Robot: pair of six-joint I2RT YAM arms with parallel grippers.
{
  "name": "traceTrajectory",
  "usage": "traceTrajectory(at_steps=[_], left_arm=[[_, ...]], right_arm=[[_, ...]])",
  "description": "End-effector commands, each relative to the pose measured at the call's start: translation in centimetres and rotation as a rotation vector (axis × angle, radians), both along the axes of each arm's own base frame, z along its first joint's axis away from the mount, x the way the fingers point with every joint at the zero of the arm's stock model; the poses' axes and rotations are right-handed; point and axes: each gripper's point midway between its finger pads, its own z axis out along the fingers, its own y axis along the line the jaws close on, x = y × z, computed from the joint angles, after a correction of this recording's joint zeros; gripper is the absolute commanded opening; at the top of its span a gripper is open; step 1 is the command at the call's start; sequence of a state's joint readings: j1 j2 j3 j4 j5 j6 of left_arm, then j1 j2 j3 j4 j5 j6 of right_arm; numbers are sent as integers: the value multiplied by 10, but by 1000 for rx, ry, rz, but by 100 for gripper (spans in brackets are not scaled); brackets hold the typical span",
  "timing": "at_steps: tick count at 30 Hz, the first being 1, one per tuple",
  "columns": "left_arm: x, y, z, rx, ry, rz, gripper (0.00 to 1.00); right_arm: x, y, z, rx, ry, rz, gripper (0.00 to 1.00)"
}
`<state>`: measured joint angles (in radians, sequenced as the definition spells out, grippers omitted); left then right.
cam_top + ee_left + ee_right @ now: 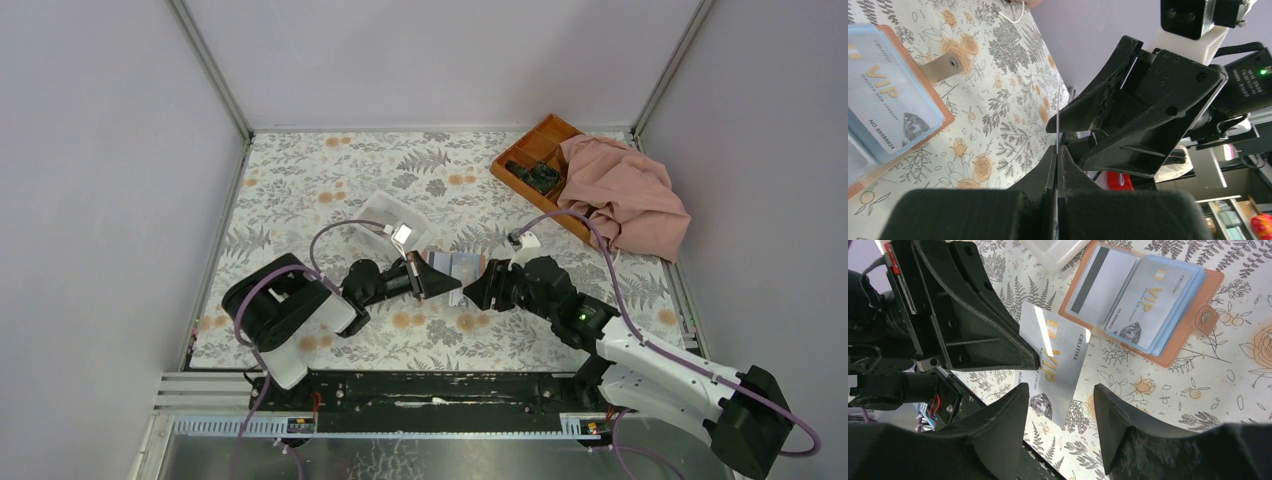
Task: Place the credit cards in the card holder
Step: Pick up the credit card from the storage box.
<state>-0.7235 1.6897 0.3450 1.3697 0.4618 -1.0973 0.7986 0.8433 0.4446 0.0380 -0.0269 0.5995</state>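
Observation:
The tan card holder [1198,332] lies open on the floral mat, with VIP credit cards [1148,302] in its clear sleeves. My left gripper [1057,149] is shut on the edge of another grey VIP credit card [1060,357], seen edge-on in the left wrist view as a thin line [1058,117]. That card hangs well above the mat beside the holder. My right gripper [1059,395] is open, its fingers either side of the card's lower corner and not touching it. In the top view both grippers, left [440,283] and right [472,292], meet beside the holder [463,266].
A white box [395,222] stands just behind the holder. An orange compartment tray [530,155] sits at the back right, partly under a pink cloth [625,195]. Grey walls enclose the mat on three sides.

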Motion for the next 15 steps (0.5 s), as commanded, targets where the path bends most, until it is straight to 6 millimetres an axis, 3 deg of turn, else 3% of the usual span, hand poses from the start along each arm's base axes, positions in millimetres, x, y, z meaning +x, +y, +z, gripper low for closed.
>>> traceTrajectory(at_steps=[1,8,15], left_arm=[[3,0,33,-156,-26,8,0],[2,-3,36,-165,-25,1,0],[4,-9,30,-164,-1,0,0]], right_arm=[[10,7,11,55,-43,-28,57],[12,8,6,74,-48,-38,53],[13,20,8,145,-47,-20,36]])
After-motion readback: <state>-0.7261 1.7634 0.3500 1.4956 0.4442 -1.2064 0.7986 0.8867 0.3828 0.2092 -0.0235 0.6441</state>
